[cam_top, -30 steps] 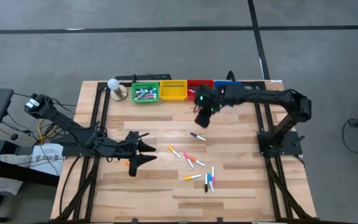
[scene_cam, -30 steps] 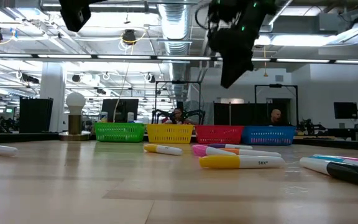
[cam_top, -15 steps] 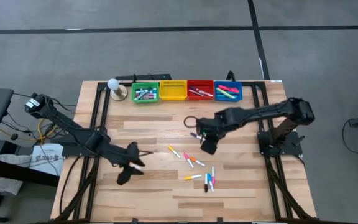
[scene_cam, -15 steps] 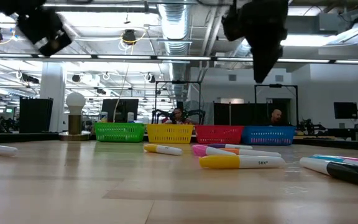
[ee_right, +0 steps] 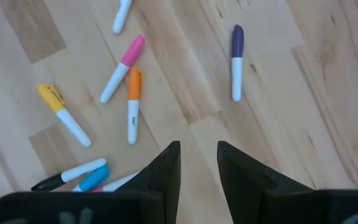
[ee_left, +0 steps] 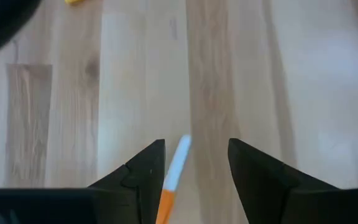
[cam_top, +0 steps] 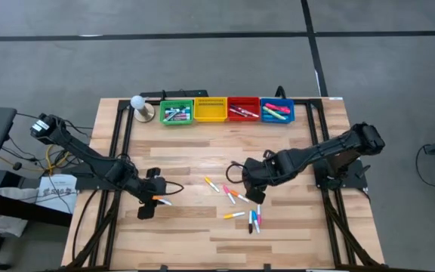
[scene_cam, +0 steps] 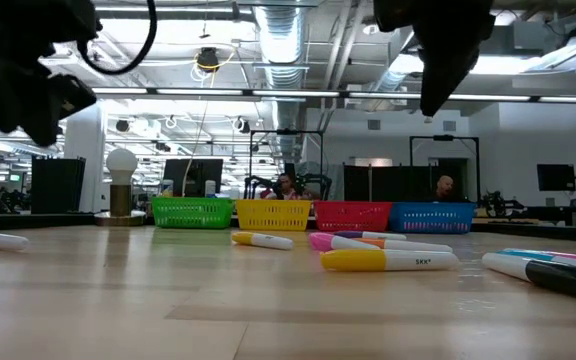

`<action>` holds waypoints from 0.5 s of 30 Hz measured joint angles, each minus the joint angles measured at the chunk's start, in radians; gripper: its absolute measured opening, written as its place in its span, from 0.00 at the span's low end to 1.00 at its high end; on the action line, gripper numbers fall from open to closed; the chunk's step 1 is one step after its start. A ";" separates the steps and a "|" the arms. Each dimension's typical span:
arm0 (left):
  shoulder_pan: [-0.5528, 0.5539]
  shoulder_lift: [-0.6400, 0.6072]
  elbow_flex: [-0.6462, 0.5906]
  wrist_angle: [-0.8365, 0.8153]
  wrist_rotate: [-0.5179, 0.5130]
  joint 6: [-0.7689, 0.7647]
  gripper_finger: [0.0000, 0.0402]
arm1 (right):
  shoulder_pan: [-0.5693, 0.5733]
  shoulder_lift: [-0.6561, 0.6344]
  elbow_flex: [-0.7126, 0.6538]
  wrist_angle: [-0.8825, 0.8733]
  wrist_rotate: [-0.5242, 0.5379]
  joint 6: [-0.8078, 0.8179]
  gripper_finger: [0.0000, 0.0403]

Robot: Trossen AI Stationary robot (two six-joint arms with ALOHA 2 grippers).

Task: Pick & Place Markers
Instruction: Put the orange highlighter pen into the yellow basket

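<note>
Markers lie scattered on the wooden counter (cam_top: 202, 234), most of them in a loose cluster right of centre. In the high view a yellow marker (cam_top: 233, 215) lies at the near edge of that cluster, with several blue, pink and dark ones (cam_top: 254, 220) bunched just beside it. A purple marker (ee_right: 236, 61) lies apart from the rest in the right wrist view, and a pink marker (ee_right: 122, 67) and an orange marker (ee_right: 133, 104) lie close together there.

Over on the left side, one orange-and-white marker (cam_top: 161, 200) lies alone. The left hand (cam_top: 151, 198) hangs low over it, fingers spread, and in the left wrist view that marker (ee_left: 172, 178) lies in the gap between the two dark fingers (ee_left: 139, 175), close to one of them; contact cannot be told.

The right hand (cam_top: 255, 186) hovers above the far edge of the cluster, pointing down. Its fingers (ee_right: 166, 168) stand a narrow gap apart with nothing between them, only bare wood showing through.

Along the far edge of the counter four bins stand in a row, touching: a green bin (cam_top: 176, 112), a yellow bin (cam_top: 210, 110), a red bin (cam_top: 243, 111) and a blue bin (cam_top: 277, 111). Markers show inside the green, red and blue ones. A small white ball on a stand (cam_top: 137, 104) sits just left of the green bin.

In the low view both hands hang above the counter as dark shapes.
</note>
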 joint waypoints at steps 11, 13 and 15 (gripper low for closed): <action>-0.001 0.236 0.000 -0.013 0.033 0.007 0.44 | 0.013 0.000 0.000 0.015 0.020 0.000 0.23; -0.001 0.276 0.000 -0.012 0.036 0.004 0.44 | 0.007 0.000 0.000 0.015 0.020 0.000 0.23; -0.001 0.314 0.000 -0.013 0.036 0.004 0.44 | 0.006 0.000 0.000 0.014 0.020 0.000 0.23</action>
